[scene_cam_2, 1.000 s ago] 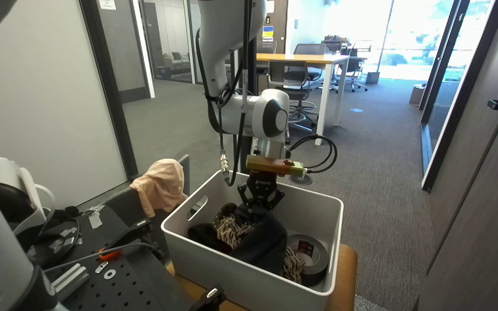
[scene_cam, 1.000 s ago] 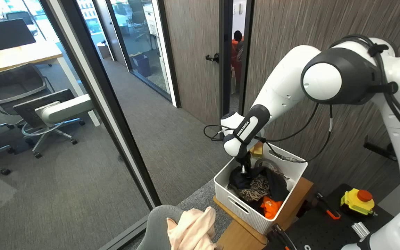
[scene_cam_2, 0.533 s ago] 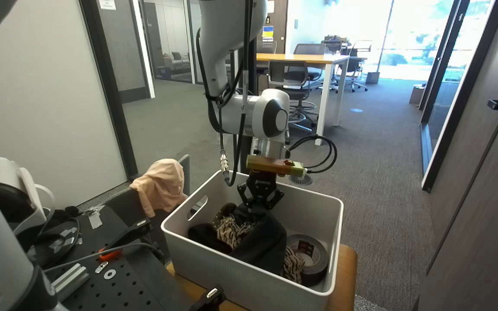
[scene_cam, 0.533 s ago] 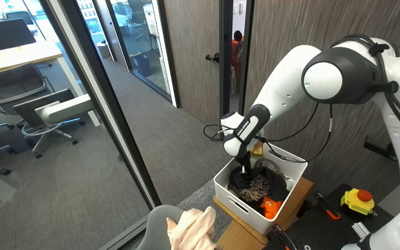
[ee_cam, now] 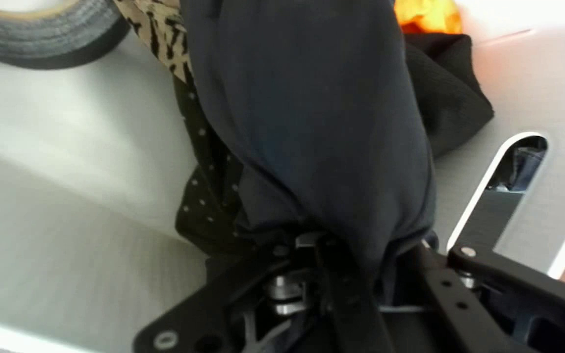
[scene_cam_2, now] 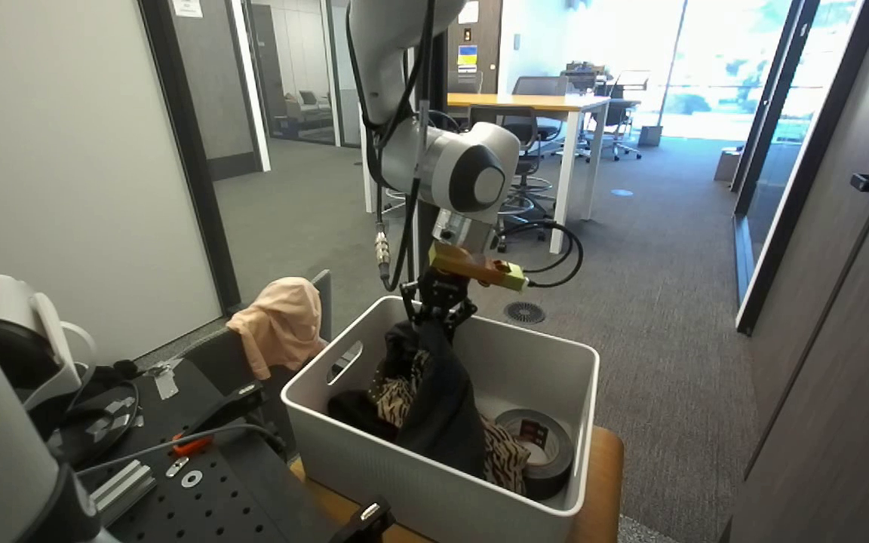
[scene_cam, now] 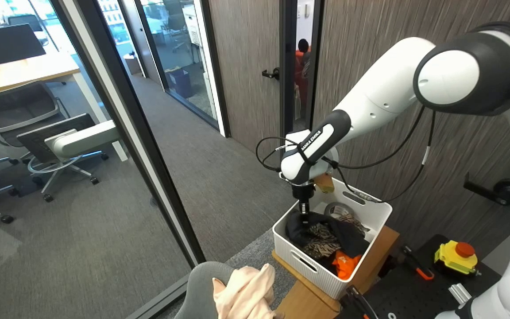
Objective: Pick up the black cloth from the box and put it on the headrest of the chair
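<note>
Both fingers [ee_cam: 353, 304] gripped the black cloth [ee_cam: 312, 113], which ran lengthwise from them to the wrist view's top centre; I judged a high lift necessary.

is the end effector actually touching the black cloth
Touching. The wrist view shows the black cloth pinched in the end effector, and in an exterior view it hangs from there down into the box.
</note>
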You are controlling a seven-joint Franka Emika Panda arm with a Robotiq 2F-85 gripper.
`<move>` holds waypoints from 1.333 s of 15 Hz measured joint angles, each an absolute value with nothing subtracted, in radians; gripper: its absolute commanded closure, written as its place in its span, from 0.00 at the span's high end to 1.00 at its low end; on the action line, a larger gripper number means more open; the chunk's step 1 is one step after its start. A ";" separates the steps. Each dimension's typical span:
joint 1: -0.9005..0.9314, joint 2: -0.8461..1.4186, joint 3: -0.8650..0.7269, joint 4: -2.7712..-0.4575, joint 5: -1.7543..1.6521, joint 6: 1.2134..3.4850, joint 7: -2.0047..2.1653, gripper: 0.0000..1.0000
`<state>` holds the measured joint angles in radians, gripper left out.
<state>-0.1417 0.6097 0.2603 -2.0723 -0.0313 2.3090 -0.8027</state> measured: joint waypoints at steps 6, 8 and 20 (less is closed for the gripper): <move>-0.161 0.409 0.313 -2.175 0.150 2.266 -0.967 0.04; -0.151 0.342 0.316 -2.193 0.192 2.230 -1.015 0.04; 0.098 0.103 0.313 -2.053 0.191 1.992 -1.119 0.04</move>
<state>0.0984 0.1029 0.3127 -2.0525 0.1914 1.9923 -1.1189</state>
